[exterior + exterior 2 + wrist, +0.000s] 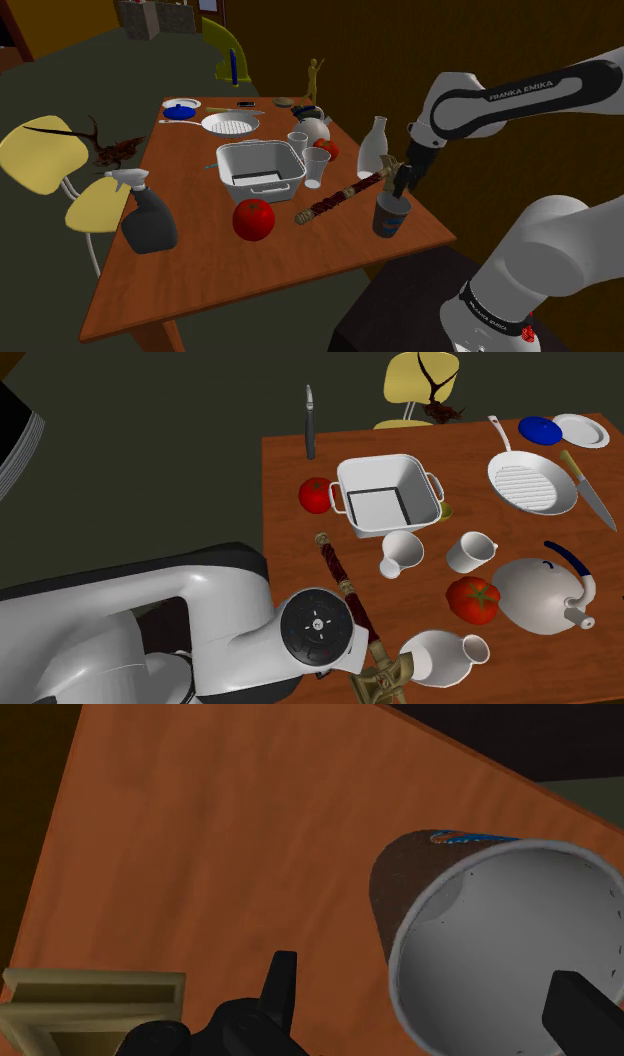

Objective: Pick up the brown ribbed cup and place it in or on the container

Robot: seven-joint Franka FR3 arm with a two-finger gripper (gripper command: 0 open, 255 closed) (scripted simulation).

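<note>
Brown cup (391, 214) stands upright near the table (200, 270) edge, under the spread gripper (402, 187). Fingers (283, 992) straddle one wall. Advise lowering squarely before closing, then carrying level to the container (228, 168).

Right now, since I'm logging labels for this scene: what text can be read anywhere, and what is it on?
"FRANKA EMIKA": on the arm's forearm.
White lettering on the dark band round the arm's lower link: too small to read.
Blue mark on the brown cup: not readable as text.
</note>
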